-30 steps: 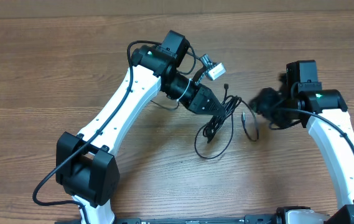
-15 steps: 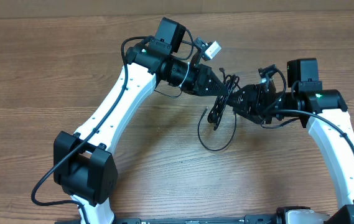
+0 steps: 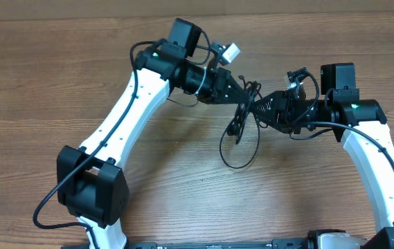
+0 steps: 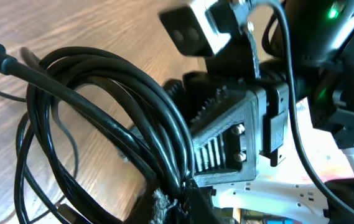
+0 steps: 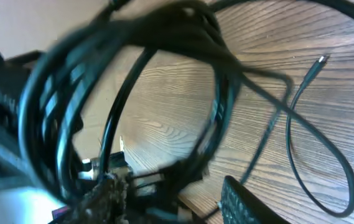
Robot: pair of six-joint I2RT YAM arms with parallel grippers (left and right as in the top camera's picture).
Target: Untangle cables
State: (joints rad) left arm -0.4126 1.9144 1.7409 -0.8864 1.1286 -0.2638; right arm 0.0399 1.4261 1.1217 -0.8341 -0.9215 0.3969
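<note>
We see one tangled bundle of black cables (image 3: pixel 239 124) over the counter (image 3: pixel 44 83). The left fingers (image 3: pixel 244 93) clench it. The right fingers (image 5: pixel 248 202) straddle it, but we cannot tell their grasp.

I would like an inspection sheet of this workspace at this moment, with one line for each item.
Surface: wooden table, grain visible.
Job's things: black cable bundle held up between both grippers; one loop hangs low toward the table.
Clutter: nothing seen.
Grippers: left gripper shut on the bundle; right gripper open, fingers on either side of some strands.
Cables: thick arm cables run along both arms; one thin plug end is free over the table.
Surroundings: pale strip beyond the table's far edge.
</note>
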